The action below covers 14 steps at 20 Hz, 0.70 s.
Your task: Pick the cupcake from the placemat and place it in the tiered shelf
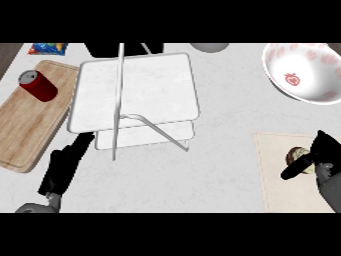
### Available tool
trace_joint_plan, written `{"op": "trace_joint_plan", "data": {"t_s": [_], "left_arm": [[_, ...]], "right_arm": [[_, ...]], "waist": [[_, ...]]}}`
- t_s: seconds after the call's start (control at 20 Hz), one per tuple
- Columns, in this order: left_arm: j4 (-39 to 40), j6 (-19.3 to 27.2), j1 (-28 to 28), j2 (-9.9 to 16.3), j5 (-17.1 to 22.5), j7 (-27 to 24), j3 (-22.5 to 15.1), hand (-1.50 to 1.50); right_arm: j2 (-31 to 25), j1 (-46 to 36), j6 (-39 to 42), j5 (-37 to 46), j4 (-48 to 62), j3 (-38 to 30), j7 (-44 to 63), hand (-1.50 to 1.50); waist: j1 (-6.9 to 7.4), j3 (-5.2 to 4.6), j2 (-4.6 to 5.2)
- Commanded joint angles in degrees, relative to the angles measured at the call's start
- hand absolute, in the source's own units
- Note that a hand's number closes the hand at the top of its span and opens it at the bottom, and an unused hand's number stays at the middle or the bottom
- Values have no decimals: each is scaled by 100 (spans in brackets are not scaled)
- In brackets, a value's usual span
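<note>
Beige flat placemat [276,170] carries one round cupcake [297,154], reached for by the right robot hand [322,156]. Left of it stands one white wire shelf [137,85]; left robot hand [64,167] released.

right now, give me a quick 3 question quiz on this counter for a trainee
1. True or false: the cupcake already sits on the tiered shelf.
2. What lies on the wooden board? A) red can B) bowl C) cupcake
3. Which hand is at the cupcake?

Key:
1. False; it is on the placemat.
2. A, the red can; the bowl stands apart on the counter.
3. The right hand, reaching for it; the left hand is open near the shelf.
</note>
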Motion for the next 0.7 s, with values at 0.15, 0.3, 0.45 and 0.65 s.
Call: {"op": "trace_joint_plan", "data": {"t_s": [0.15, 0.3, 0.45, 0.65], "left_arm": [[-264, 69, -77, -140, -103, 272, -1, 0], [-131, -58, 79, -140, -133, 72, 100, 0], [105, -300, -308, -98, -87, 227, 371, 0], [-403, -351, 280, -149, -130, 143, 246, 0]], "right_arm": [[480, 101, -40, 277, 594, -235, 556, -150], [677, 67, 194, 559, 396, -239, 532, 150], [733, -256, 457, 712, 673, -701, -59, 150], [847, -191, 248, 1023, 1374, -872, -631, 150]], "waist": [[-14, 5, 0], [-15, 2, -1], [-20, 3, 5], [12, 5, 6]]}}
